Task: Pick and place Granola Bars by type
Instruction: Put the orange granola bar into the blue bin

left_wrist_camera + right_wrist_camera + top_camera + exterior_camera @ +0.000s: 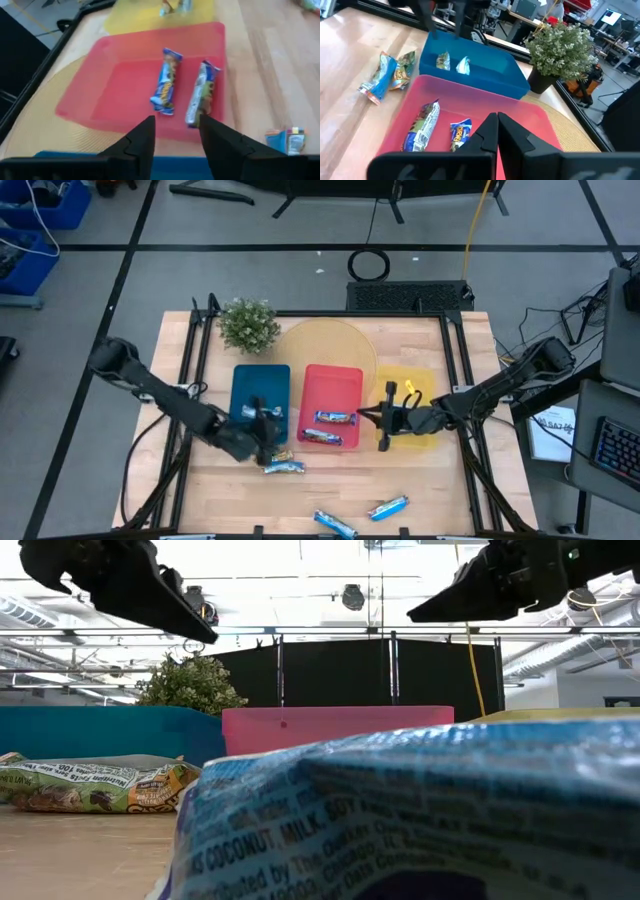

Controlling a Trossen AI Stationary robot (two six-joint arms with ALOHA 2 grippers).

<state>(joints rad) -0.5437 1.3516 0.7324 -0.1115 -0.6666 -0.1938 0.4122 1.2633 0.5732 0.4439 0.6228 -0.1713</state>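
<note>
High view: three trays in a row, bars sorted in part.
Two bars (pixel 327 427) are laid in the red tray (pixel 334 377), two (pixel 452 63) in the blue tray (pixel 259 381), some (pixel 404 391) in the yellow tray (pixel 428 385). Two bars (pixel 283 462) are left on the table (pixel 440 480) just before the blue tray, two more (pixel 362 515) near its front edge. The left gripper (pixel 262 423) is held over the blue tray, fingers (pixel 141 142) parted, empty. The right gripper (pixel 382 418) is held between the red and yellow trays, fingers (pixel 516 136) closed, empty.

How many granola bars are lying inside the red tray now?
2. One granola bar lies mid-tray in the red tray; the second granola bar lies nearer its lower rim in the high view. None seems hidden.
</note>
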